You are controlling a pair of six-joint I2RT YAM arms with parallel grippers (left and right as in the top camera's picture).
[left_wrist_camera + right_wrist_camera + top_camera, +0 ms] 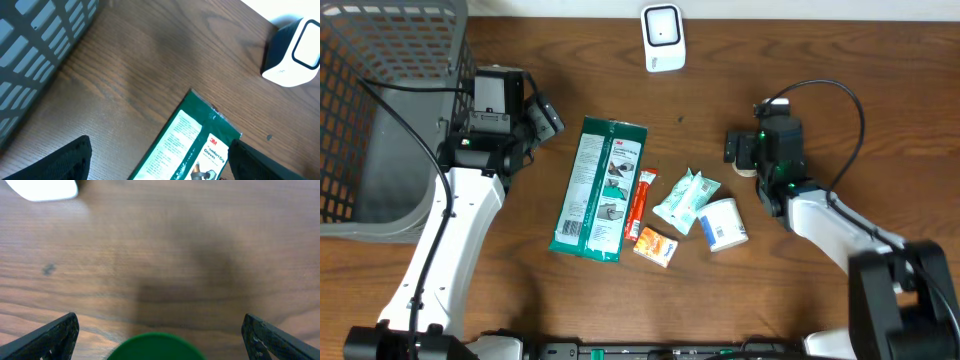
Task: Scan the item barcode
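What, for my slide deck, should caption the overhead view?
3M glove pack and small packets lie on a table near the white scanner.

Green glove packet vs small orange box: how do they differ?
The green glove packet is far larger than the orange box. The packet is a flat, long pouch; the box is a squat carton. Both lie on the table, neither in a gripper.
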